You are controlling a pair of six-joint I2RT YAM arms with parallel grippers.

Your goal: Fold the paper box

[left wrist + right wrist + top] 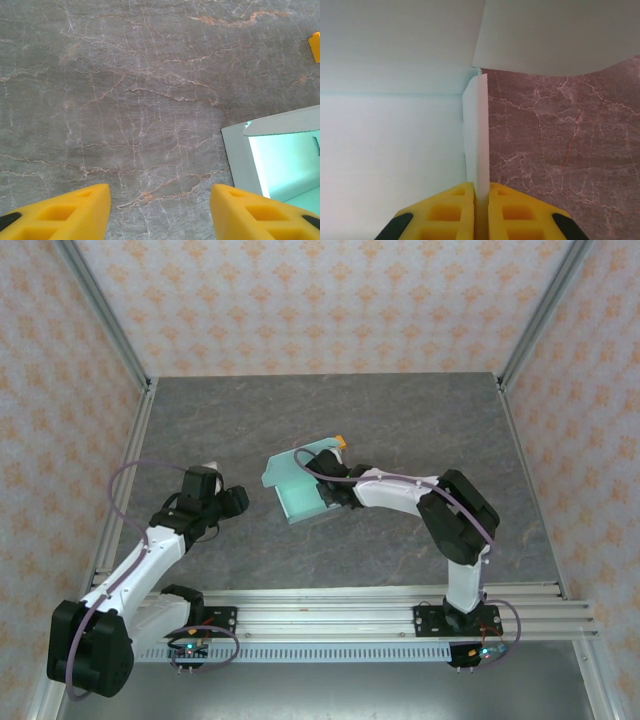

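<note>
The paper box (pixel 298 485), pale mint-green card partly folded up with one wall standing, lies in the middle of the grey table. My right gripper (pixel 328 496) reaches it from the right and is shut on a thin upright wall of the box (pixel 476 135), the card pinched between its yellow fingers (pixel 451 210). The box's inside (pixel 390 140) lies to the left of that wall. My left gripper (pixel 213 502) hovers over bare table left of the box, open, nothing between its yellow fingers (pixel 75 210). An open corner of the box (pixel 280 155) shows at the right of the left wrist view.
A tiny orange cube (pixel 343 442) sits just beyond the box's far right corner; its edge (pixel 315 46) shows in the left wrist view. Metal frame posts (pixel 120 455) and patterned walls bound the grey marbled table (pixel 400 420). A rail (pixel 340 612) runs along the near edge.
</note>
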